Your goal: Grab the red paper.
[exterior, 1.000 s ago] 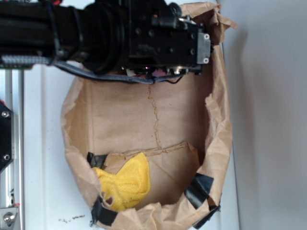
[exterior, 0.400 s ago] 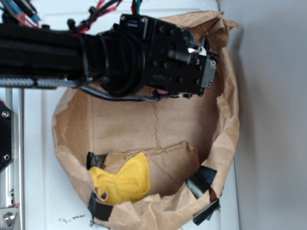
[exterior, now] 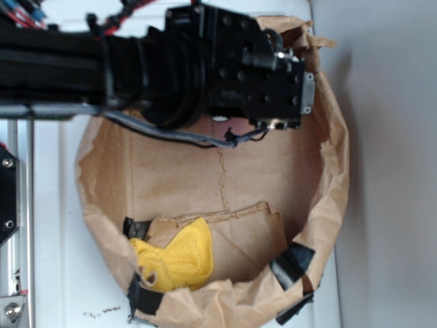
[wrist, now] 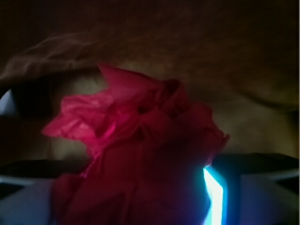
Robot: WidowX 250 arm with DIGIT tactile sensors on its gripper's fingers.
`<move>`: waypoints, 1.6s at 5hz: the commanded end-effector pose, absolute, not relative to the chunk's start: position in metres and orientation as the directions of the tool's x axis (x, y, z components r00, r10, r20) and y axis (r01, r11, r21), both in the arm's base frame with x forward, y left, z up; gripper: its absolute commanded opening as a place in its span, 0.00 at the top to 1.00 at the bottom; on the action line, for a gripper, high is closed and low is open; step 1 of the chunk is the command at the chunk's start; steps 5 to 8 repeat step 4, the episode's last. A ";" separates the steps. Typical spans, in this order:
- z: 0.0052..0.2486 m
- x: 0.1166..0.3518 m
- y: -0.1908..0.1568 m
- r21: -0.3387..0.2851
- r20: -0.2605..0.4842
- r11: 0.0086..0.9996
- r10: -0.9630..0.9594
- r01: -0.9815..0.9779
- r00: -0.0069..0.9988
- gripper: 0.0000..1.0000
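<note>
The red paper (wrist: 140,136), a crumpled bright red wad, fills the middle and bottom of the wrist view. It sits between the two fingers of my gripper (wrist: 131,192). The right finger (wrist: 214,197) glows blue and presses against the wad's edge; the jaws are closed onto it. Brown bag wall is dim behind it. In the exterior view the black wrist block (exterior: 259,75) hangs over the upper part of the brown paper bag (exterior: 328,198) and hides both the fingers and the red paper.
A yellow textured cloth (exterior: 174,260) lies in the bag's lower left corner. Black tape patches (exterior: 292,263) hold the bag's crumpled rim. A white surface (exterior: 58,225) surrounds the bag, with a metal rail (exterior: 8,205) at the left edge.
The arm's wrist block has shifted down and right in the exterior view and looks larger. The bag's right wall has bulged outward and its rim has changed shape.
</note>
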State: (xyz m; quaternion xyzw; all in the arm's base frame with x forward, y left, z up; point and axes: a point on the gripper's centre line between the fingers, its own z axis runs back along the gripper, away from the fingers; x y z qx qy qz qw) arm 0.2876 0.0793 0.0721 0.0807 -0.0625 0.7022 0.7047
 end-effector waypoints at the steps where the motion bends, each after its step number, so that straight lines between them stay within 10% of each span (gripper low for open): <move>1: 0.163 0.281 0.065 0.133 0.001 0.398 0.916 -0.907 0.402 1.00; 2: 0.177 0.279 0.057 0.152 -0.136 0.621 0.784 -0.769 0.606 1.00; 3: 0.197 0.263 0.049 -0.002 -0.194 0.807 0.579 -0.590 0.792 1.00; 4: 0.203 0.249 0.041 0.066 -0.055 0.923 0.384 -0.380 0.922 1.00; 8: 0.203 0.249 0.041 0.066 -0.055 0.923 0.384 -0.380 0.922 1.00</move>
